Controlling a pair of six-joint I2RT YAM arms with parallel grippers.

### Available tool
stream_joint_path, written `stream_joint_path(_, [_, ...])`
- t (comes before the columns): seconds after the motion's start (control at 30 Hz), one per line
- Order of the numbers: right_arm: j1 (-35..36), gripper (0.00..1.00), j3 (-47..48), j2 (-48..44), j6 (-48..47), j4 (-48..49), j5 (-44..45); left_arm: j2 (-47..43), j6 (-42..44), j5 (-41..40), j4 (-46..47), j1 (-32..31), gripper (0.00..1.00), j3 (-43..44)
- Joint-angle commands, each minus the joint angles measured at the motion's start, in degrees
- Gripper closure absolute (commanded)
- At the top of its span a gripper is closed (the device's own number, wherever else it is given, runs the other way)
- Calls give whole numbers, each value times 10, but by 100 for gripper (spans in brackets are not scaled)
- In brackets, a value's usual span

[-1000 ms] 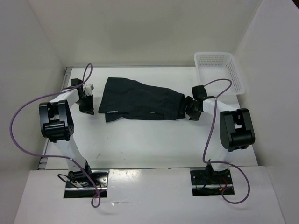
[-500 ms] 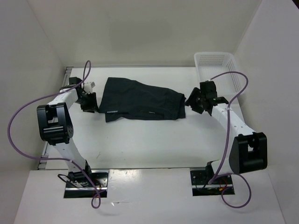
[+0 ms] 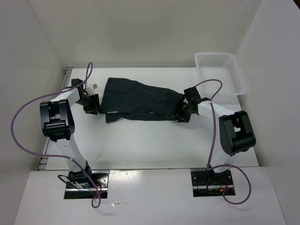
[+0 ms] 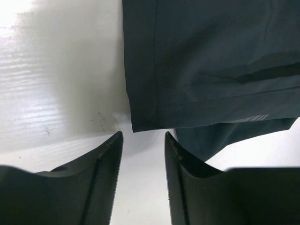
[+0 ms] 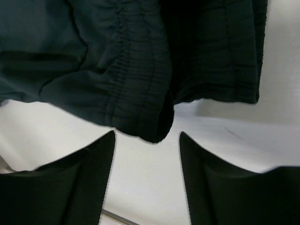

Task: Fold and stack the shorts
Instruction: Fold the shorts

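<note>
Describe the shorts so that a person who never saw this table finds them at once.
On the white table, look between the left claw and the right claw. The shorts lie there flat, a dark soft cloth. Their neighbour, the basket in the far right corner, is white mesh.

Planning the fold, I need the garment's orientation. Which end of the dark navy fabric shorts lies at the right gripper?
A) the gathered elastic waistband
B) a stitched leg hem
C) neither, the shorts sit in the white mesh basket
A: the right wrist view shows the gathered elastic waistband of the shorts at the open right gripper; the leg hem faces the left gripper.
</note>
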Motion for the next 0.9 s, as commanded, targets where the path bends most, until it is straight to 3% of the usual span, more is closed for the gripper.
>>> stream_joint_path(0.0, [1, 44, 28, 25, 7, 34, -16, 15, 3, 21, 10, 0, 53, 19])
stream_joint_path(0.1, [1, 65, 40, 32, 2, 34, -23, 26, 3, 27, 10, 0, 60, 19])
stream_joint_path(0.3, [1, 86, 59, 32, -14, 28, -17, 38, 3, 27, 21, 0, 71, 26])
stream_joint_path(0.4, [1, 92, 69, 27, -19, 22, -17, 43, 3, 27, 21, 0, 86, 36])
stream_joint_path(0.57, [1, 95, 98, 7, -30, 4, -7, 23, 3, 34, 27, -5, 100, 41])
stream_joint_path(0.87, [1, 95, 137, -5, -47, -15, -6, -38, 3, 69, -2, -5, 100, 79])
